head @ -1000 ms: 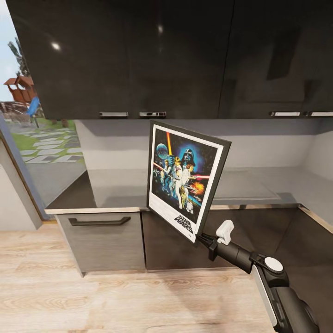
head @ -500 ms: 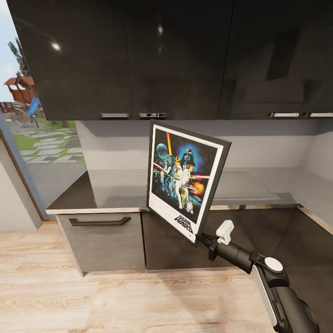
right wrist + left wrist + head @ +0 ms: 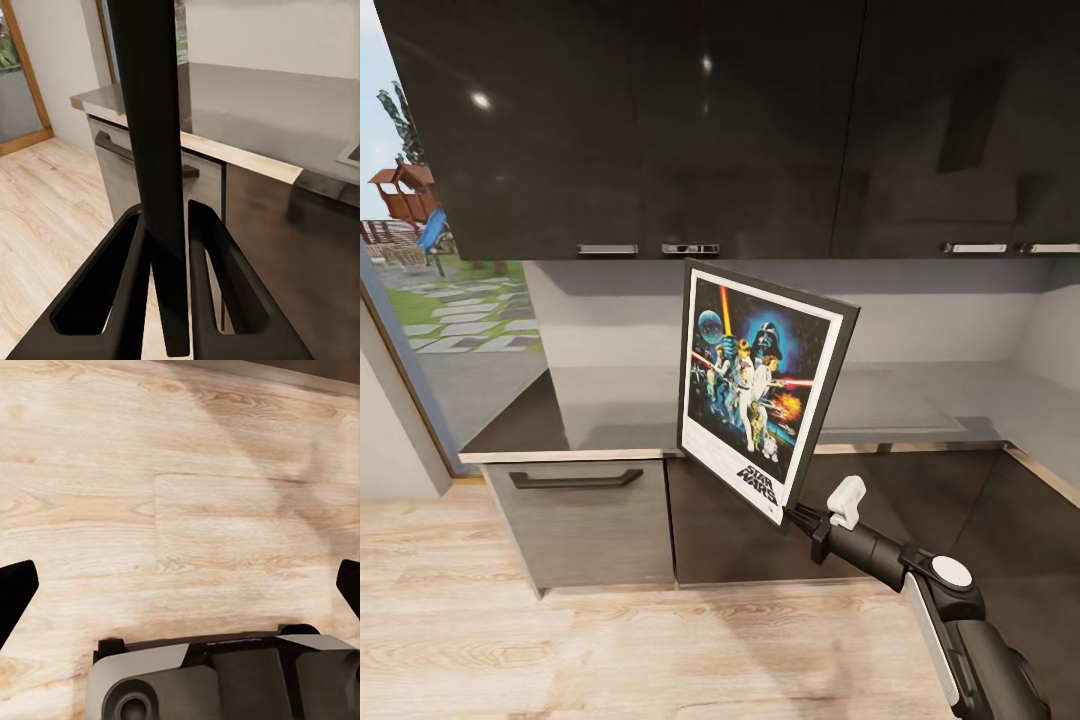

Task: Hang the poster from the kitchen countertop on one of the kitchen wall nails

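Nothing moved since a second ago: poster (image 3: 760, 388), right arm and camera all unchanged. Clamped by the right end effector (image 3: 792, 514) at its lower corner, and seen edge-on between the two fingers (image 3: 127, 285) in the right wrist view. Held upright, slightly turned, clear of the counter (image 3: 610, 410) and in front of its edge, below the dark upper cabinets (image 3: 660, 120). Left end effector (image 3: 180, 585) spread wide with nothing between the fingers, hanging over the wood floor (image 3: 150, 472).

Step in hand, by judgement: carrying the poster to a wall nail; no nail visible yet. Best done by keeping the grip firm and the wrist steady, since a corner hold leaves a long lever and likely sway. Worth turning the base slowly, keeping the top edge away from the cabinet handles (image 3: 690, 248), and finding a bare stretch of grey wall (image 3: 960, 320) before raising the frame. Approach to the nail best made flat-on, back of frame toward the wall.
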Controlling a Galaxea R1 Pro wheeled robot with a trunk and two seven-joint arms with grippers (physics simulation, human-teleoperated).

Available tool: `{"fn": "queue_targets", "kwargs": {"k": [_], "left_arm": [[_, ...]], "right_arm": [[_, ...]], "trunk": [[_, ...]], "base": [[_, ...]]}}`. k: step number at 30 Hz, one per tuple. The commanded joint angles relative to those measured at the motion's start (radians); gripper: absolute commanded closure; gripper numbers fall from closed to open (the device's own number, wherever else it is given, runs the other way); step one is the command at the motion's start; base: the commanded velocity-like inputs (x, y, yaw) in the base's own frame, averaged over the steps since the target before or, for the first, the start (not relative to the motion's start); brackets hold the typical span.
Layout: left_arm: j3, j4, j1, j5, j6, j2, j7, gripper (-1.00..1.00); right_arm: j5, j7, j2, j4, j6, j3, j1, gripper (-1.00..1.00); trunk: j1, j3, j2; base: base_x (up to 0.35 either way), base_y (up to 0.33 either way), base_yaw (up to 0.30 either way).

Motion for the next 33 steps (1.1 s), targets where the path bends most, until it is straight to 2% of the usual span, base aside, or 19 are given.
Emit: {"fn": "queue_targets", "kwargs": {"k": [1, 16, 24, 33], "left_arm": [[0.003, -0.003, 0.0, -0.005, 0.007, -0.001, -0.006, -1.0], [0.005, -0.003, 0.0, -0.005, 0.0, 0.0, -0.008, -1.0], [0.004, -0.003, 0.0, -0.005, 0.001, 0.0, -0.006, -1.0], [0.004, -0.003, 0.0, -0.005, 0.002, 0.0, -0.006, -1.0]], "right_arm": [[0.001, 0.007, 0.0, -0.001, 0.008, -0.001, -0.001, 1.0], [0.001, 0.006, 0.0, -0.001, 0.008, -0.001, -0.001, 1.0], [0.002, 0.005, 0.0, -0.001, 0.008, 0.001, -0.001, 1.0], [0.002, 0.005, 0.0, -0.001, 0.008, 0.001, -0.001, 1.0]], "trunk": [[0.001, -0.002, -0.002], [0.001, -0.002, -0.002], [0.001, -0.002, -0.002], [0.001, -0.002, -0.002]], "base": [[0.0, 0.0, 0.0], [0.0, 0.0, 0.011], [0.0, 0.02, 0.223], [0.0, 0.224, 0.279]]}}
